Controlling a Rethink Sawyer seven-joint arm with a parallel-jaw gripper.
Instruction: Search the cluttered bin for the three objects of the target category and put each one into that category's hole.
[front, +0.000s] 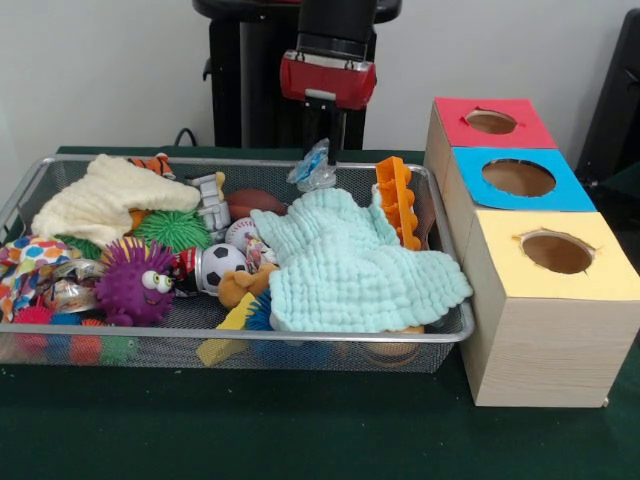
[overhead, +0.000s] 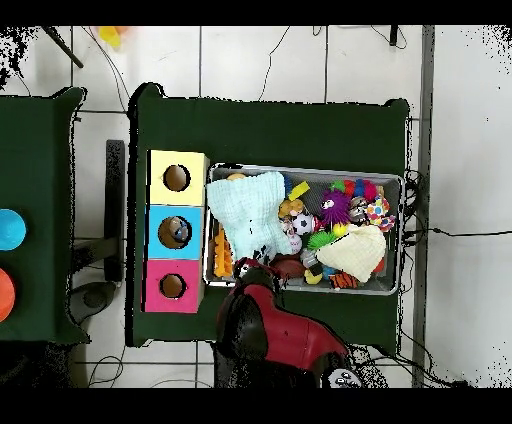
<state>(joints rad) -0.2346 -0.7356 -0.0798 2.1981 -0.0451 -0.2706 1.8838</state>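
The claw (front: 318, 152) is hanging over the far rim of the wire bin (front: 30, 185), gripping a crumpled clear wrapper (front: 313, 170) lifted above the clutter. A mint cloth (front: 350, 265) is lying across the bin's right half, a cream cloth (front: 105, 198) at its left. The three-hole box (front: 540, 330) is standing just right of the bin on the green surface (front: 300, 430).
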